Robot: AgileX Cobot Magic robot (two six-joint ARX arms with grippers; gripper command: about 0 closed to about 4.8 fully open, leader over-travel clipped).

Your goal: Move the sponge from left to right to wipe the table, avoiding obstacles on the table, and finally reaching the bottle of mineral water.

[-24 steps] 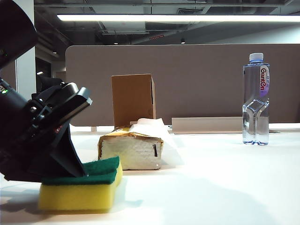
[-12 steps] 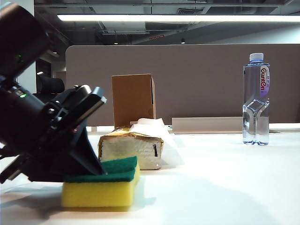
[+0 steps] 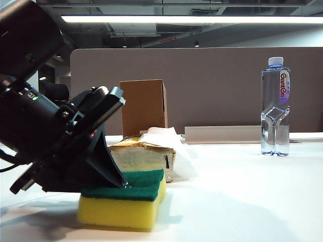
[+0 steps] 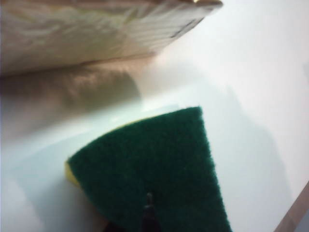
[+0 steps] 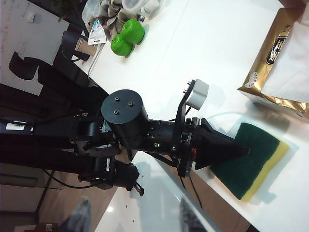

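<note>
Exterior view: the sponge (image 3: 122, 203) sits green side up on the white table (image 3: 242, 196), at about 7 o'clock. The left gripper (image 3: 120, 182) has its fingers shut tight together, and their tip pushes down on the green top; it pins the sponge and does not hold it. To wipe well, it should press flat and slide slowly toward 3 o'clock. The tissue pack (image 3: 151, 151) is just behind the sponge, at its 12 o'clock, and the brown box (image 3: 143, 107) stands behind that. The sponge should pass in front of both. The water bottle (image 3: 275, 107) waits far off at 2 o'clock. The right gripper cannot be seen.
</note>
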